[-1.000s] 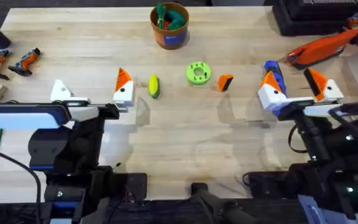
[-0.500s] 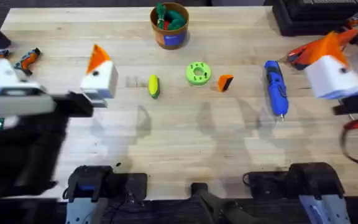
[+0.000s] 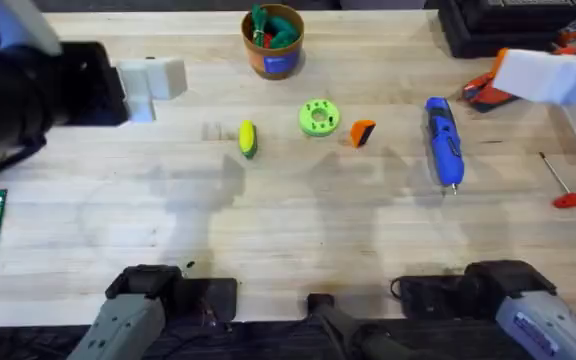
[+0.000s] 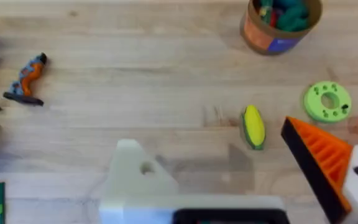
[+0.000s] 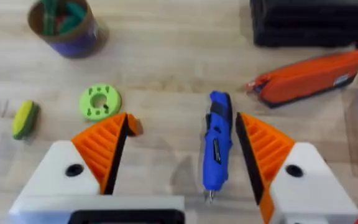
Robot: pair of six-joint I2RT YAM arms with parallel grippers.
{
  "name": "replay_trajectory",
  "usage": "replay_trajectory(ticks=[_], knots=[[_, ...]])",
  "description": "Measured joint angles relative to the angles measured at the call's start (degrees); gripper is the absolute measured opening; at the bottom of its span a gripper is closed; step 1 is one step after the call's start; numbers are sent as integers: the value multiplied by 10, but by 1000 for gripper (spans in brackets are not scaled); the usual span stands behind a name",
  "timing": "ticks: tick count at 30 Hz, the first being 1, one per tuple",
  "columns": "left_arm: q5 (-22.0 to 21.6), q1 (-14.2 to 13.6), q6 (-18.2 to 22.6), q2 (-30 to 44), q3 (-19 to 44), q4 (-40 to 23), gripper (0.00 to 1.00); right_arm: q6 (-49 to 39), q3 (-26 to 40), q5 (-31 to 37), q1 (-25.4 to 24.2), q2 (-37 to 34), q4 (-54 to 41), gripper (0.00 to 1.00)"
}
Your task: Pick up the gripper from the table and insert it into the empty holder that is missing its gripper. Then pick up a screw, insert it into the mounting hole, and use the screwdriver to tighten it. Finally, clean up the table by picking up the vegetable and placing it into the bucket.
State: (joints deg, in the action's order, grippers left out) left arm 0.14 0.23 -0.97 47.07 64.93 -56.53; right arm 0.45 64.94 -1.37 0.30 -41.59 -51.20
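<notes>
So far, nothing of the task is seen to be done. The loose orange gripper wedge (image 3: 363, 132) lies flat on the wooden table (image 3: 268, 230), just beside the lime-green disc (image 3: 318, 117), and nothing holds it. It is a small triangular piece with a dark face.

The empty holder (image 4: 138, 177), a white base with a dark dot and no orange tip, is seen on the left gripper (image 4: 241, 180) in the left wrist view; its other finger carries an orange ribbed pad. The fingers are set wide apart and hold nothing. The right gripper (image 5: 179, 165) is also spread wide and empty, above the blue screwdriver (image 3: 443, 140), which lies on the far side of the wedge from the disc.

The corn cob (image 3: 247, 138) rests on the disc's other side, outside the bucket (image 3: 273, 40) beyond the disc. Insertion, screwing and cleaning are all left.
</notes>
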Motion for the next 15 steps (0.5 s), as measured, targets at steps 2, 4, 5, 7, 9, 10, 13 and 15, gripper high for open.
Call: replay_trajectory(ticks=[2,4,5,7,9,10,13,15], knots=[[0,0,0,35,21,-24,985,0,23,0,0,-42,-31,992],[0,0,0,66,30,-39,985,0,37,0,0,-78,-56,992],[0,0,0,78,31,-45,985,0,41,0,0,-92,-67,992],[0,0,0,105,31,-58,986,0,42,0,0,-120,-89,992],[0,0,0,130,31,-61,986,0,42,0,0,-146,-107,992],[0,0,0,140,31,-61,986,0,42,0,0,-156,-111,992],[0,0,0,170,31,-61,986,0,42,0,0,-182,-115,992],[0,0,0,186,31,-61,986,0,42,0,0,-194,-116,992]])
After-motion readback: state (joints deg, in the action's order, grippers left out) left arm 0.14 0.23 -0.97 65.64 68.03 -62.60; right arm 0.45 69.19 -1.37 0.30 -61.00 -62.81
